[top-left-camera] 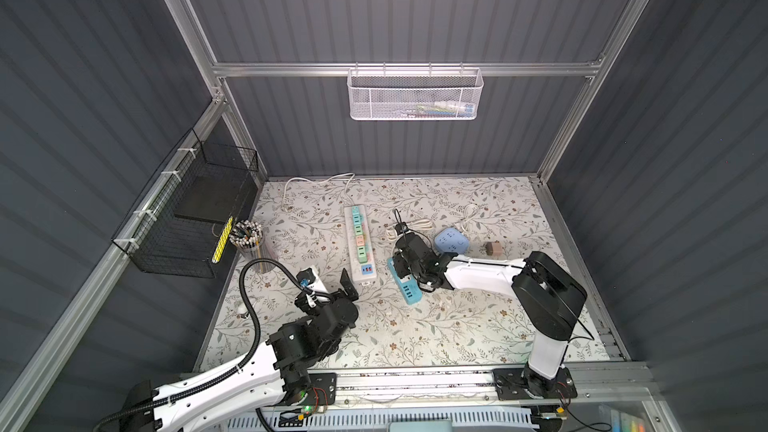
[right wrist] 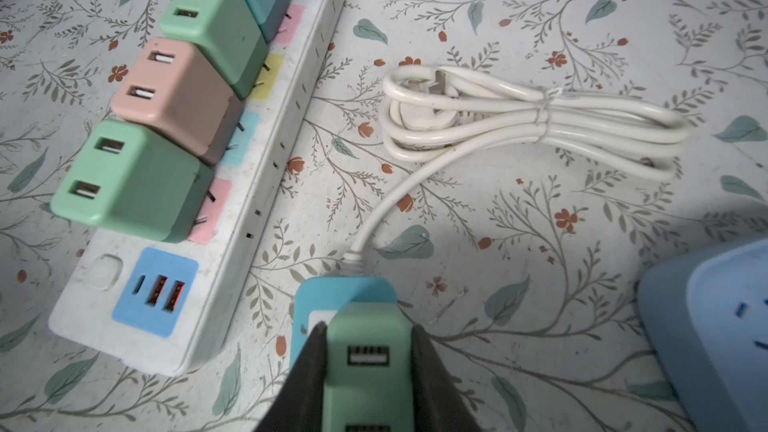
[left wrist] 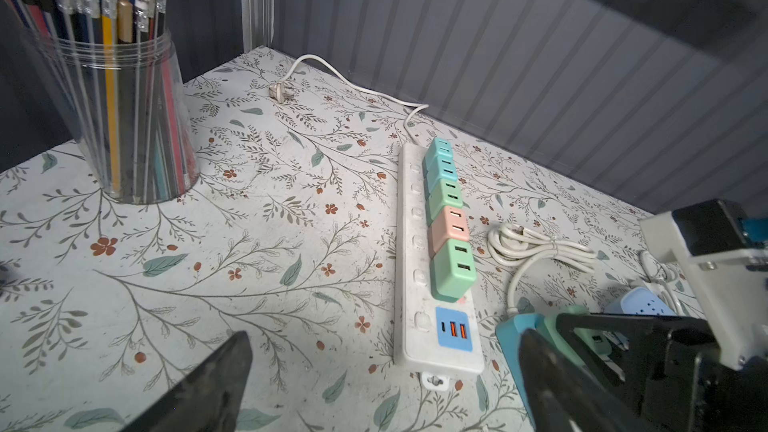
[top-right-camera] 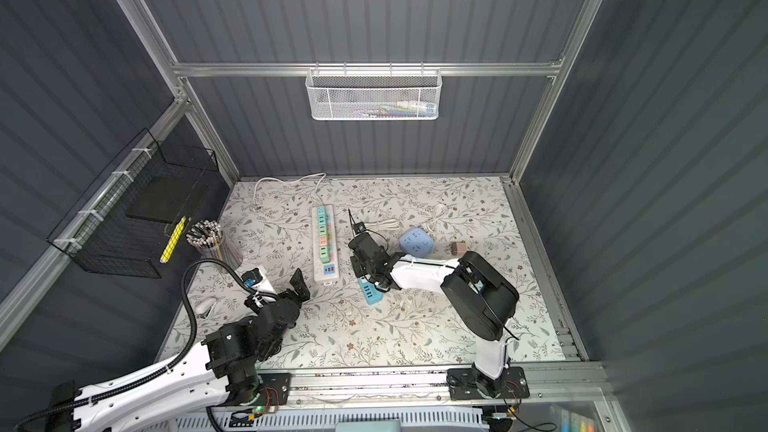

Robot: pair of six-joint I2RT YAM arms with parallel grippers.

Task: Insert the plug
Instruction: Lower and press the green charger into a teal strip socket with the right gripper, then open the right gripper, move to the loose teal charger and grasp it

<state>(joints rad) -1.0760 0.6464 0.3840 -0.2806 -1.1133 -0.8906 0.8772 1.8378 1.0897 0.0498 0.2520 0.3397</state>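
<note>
My right gripper (right wrist: 368,327) is shut on a mint-green USB plug (right wrist: 368,363), with a black finger pressed against each side. The plug stands on the cord end of a small blue power strip (right wrist: 332,290); its prongs are hidden. In both top views this gripper (top-left-camera: 401,265) (top-right-camera: 360,268) points down over the blue strip (top-left-camera: 409,290). The left gripper (left wrist: 384,336) (top-left-camera: 349,288) is wide open and holds nothing. It hovers just short of the near end of a long white power strip (left wrist: 409,243) (top-left-camera: 352,238), which carries several coloured plugs.
A clear cup of pencils (top-left-camera: 249,238) stands at the left. A tied white cord (right wrist: 532,122), a round blue socket block (top-left-camera: 452,241) and a small brown cube (top-left-camera: 493,248) lie behind the right arm. A black wire basket (top-left-camera: 187,218) hangs on the left wall.
</note>
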